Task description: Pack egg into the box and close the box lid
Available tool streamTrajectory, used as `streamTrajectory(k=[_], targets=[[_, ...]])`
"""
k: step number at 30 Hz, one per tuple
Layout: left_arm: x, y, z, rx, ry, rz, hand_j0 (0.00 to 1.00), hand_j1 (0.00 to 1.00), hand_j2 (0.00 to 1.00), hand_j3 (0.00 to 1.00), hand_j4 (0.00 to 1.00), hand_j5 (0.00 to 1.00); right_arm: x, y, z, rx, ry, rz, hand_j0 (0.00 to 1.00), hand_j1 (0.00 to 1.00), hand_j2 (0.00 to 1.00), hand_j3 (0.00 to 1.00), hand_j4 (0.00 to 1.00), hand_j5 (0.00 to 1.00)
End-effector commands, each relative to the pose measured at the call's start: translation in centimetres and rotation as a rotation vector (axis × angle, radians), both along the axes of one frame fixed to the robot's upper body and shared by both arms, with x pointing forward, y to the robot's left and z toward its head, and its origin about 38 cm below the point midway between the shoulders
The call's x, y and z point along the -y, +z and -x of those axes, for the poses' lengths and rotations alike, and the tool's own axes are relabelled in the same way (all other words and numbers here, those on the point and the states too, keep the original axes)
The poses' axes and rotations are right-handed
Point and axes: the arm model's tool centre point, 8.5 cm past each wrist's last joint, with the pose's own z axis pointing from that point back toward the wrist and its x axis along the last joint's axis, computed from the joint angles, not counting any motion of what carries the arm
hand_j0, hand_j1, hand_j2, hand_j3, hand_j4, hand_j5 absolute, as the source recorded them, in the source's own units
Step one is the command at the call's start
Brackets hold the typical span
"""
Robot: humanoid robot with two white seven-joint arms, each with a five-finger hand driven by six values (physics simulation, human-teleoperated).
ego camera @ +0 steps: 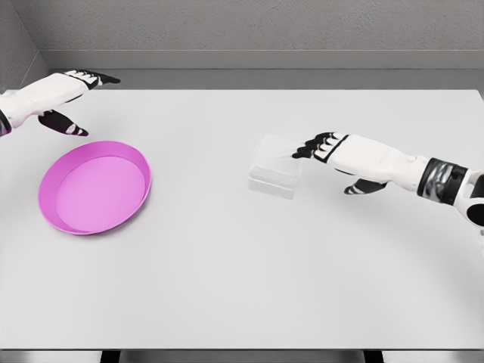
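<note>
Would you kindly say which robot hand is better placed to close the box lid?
The right robot hand: its fingertips reach the clear box. The left robot hand hovers far off, beyond the pink plate.

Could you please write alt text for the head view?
The robot's right hand touches the top edge of a closed clear plastic box on a white table. An empty pink plate lies left, with the left hand open above it.

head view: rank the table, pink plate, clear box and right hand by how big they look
1. table, fills most of the view
2. pink plate
3. right hand; the hand's fingertips reach the box's right edge.
4. clear box
</note>
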Motion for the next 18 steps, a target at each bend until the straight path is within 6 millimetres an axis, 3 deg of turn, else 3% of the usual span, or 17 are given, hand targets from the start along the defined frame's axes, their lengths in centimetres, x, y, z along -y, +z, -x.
streamTrajectory(k=[1, 7, 11, 18], targets=[[-0.3, 0.2, 0.0, 0.003, 0.007, 0.006, 1.0, 1.0, 1.0, 1.0, 1.0, 1.0, 0.2, 0.2, 0.0, 0.002, -0.002, -0.001, 1.0, 1.0, 1.0, 1.0, 1.0, 1.0], [-1.7, 0.3, 0.7, -0.001, 0.026, -0.009, 1.0, 1.0, 1.0, 1.0, 1.0, 1.0, 0.7, 0.7, -0.1, 0.012, -0.012, 0.002, 1.0, 1.0, 1.0, 1.0, 1.0, 1.0], [-2.7, -0.1, 1.2, -0.013, 0.043, -0.018, 1.0, 1.0, 1.0, 1.0, 1.0, 1.0, 6.7, 4.3, -0.2, 0.079, -0.129, 0.056, 1.0, 1.0, 1.0, 1.0, 1.0, 1.0], [-2.6, -0.3, 1.3, -0.016, 0.043, -0.011, 1.0, 1.0, 1.0, 1.0, 1.0, 1.0, 8.3, 3.6, -0.2, 0.05, -0.173, 0.03, 1.0, 1.0, 1.0, 1.0, 1.0, 1.0]])
